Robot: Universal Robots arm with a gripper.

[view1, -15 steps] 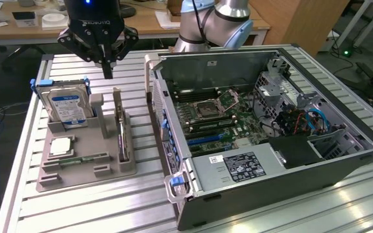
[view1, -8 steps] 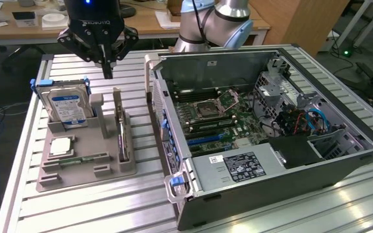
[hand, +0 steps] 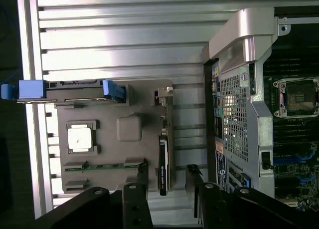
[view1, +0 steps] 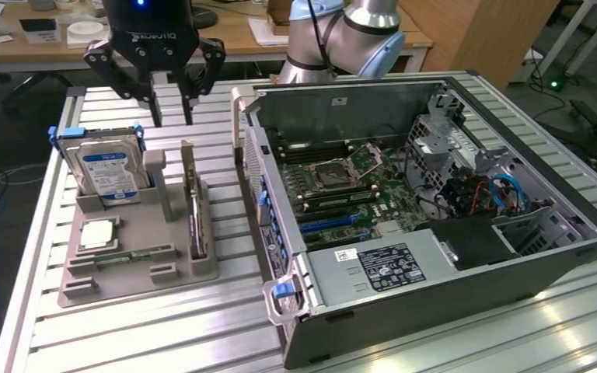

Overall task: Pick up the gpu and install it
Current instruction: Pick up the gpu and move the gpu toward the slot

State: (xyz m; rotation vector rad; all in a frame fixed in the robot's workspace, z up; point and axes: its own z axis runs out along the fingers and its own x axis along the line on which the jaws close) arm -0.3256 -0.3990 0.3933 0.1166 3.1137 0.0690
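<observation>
Slatted aluminium desk [view1: 122, 334] carried everything. On it the gpu [view1: 197, 221] stood on edge in a slot of the grey holder [view1: 91, 291], presumably upright so it could be straddled from above. In the exterior view the hand [view1: 172, 105] hung at twelve o'clock from the card, jaws partly open, gripping nothing. A hard drive [view1: 109, 171] stood at ten o'clock, and the open computer case [view1: 434, 303] lay at three o'clock.

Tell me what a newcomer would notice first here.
The open computer case on the exterior view's right, motherboard exposed, dominates. To its left, the black pincer hangs open above a grey tray where the gpu stands on edge beside a blue-labelled hard drive.
</observation>
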